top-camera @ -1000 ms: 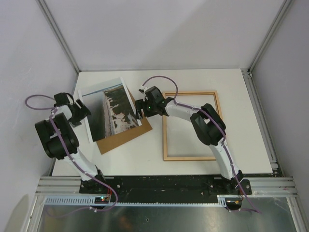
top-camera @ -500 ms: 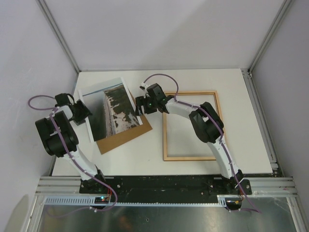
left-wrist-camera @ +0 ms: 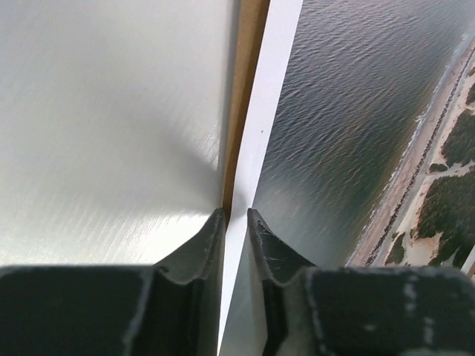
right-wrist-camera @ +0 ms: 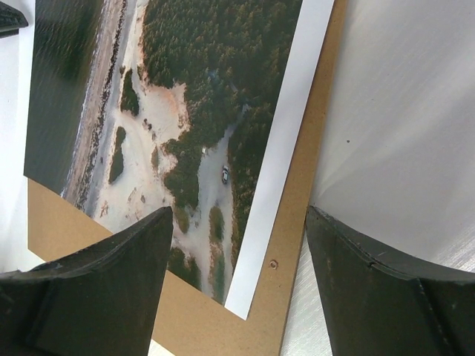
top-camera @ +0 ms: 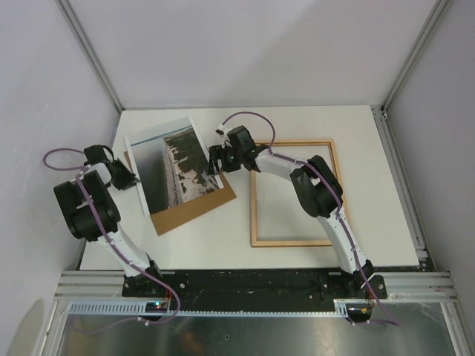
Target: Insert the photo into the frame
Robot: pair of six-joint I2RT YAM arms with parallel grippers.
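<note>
The photo point(top-camera: 169, 165), an aerial coastline print with a white border, lies skewed over a brown backing board point(top-camera: 197, 206) at the table's left. My left gripper point(top-camera: 128, 178) is at its left edge. In the left wrist view the fingers point(left-wrist-camera: 236, 215) are pinched on the white border of the photo point(left-wrist-camera: 349, 111). My right gripper point(top-camera: 216, 160) hovers open over the print's right edge. Its wrist view shows the photo point(right-wrist-camera: 200, 111) and board point(right-wrist-camera: 297, 245) between spread fingers point(right-wrist-camera: 241, 230). The wooden frame point(top-camera: 254, 211) lies flat to the right, with nothing inside it.
White enclosure walls with metal corner posts stand close around the table. The left arm's elbow point(top-camera: 82, 211) hangs over the table's left edge. The right arm point(top-camera: 319, 189) stretches across the frame's upper left corner. Purple cables loop off both wrists.
The left gripper has closed onto the photo's left border. The print, bowed upward before, now lies farther right on the board. The right gripper has stayed open, shifting slightly farther back.
</note>
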